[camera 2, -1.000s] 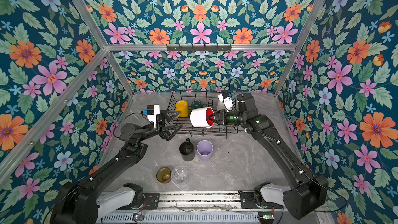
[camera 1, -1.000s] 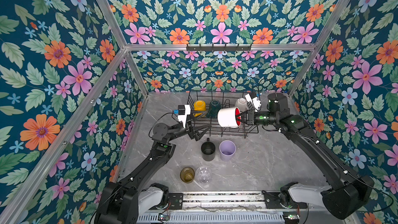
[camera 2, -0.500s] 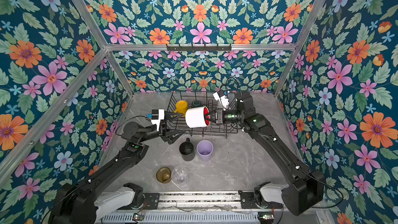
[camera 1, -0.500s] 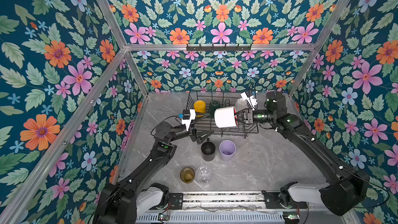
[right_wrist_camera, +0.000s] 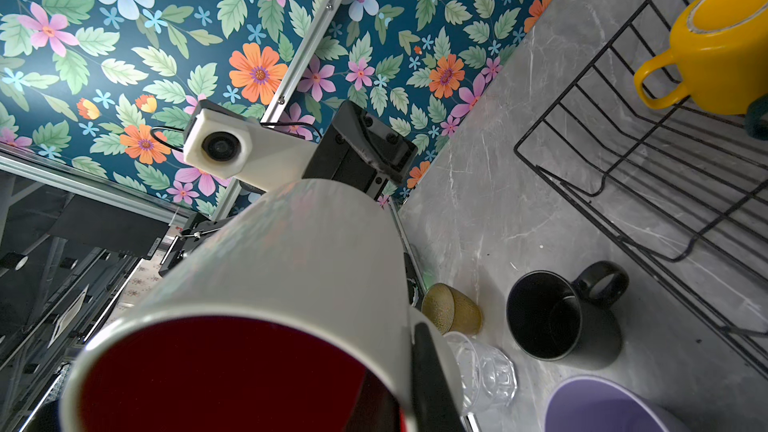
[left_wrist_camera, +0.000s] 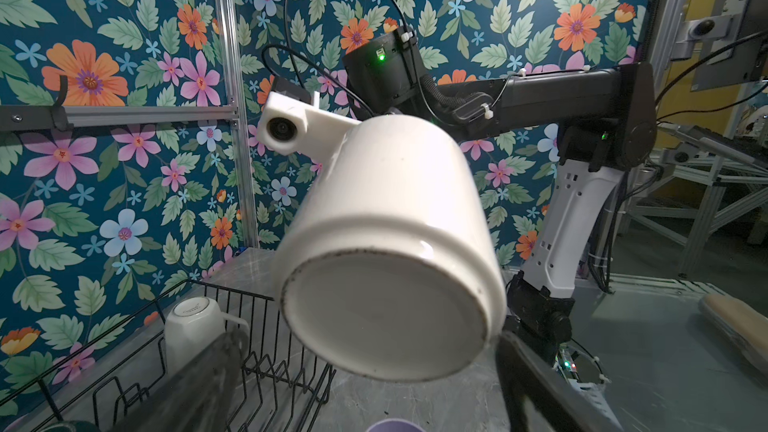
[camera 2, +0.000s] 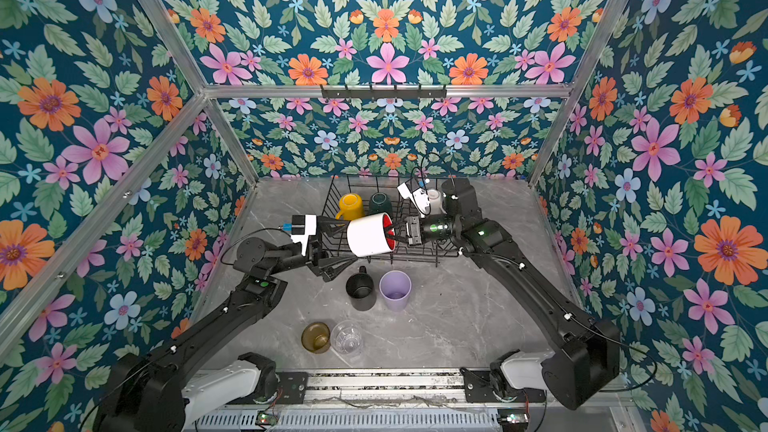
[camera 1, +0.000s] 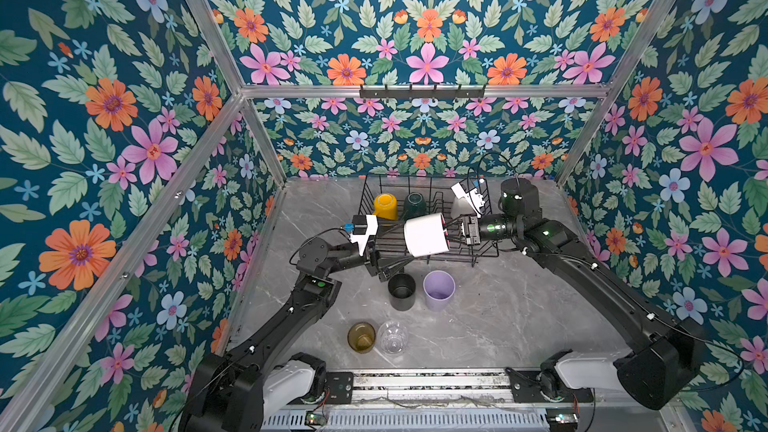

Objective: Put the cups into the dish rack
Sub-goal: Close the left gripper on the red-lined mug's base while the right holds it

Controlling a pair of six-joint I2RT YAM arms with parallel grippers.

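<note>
the worktop [camera 1: 519, 317] looks hard, so any drop counts. at frame centre in both top views, over the front middle of the dish rack [camera 1: 436, 204], the white red-lined mug [camera 1: 426, 235] hangs on its side. the right tool [camera 1: 452, 232] is pinched shut on its rim alone (a thin, levered hold); the left tool [camera 2: 347, 243] stands wide open around the base, gripping nothing. a release before the left closes, or a nudge, could drop it onto the black mug [camera 1: 401, 290] and lilac tumbler [camera 1: 438, 289] just below.
</note>
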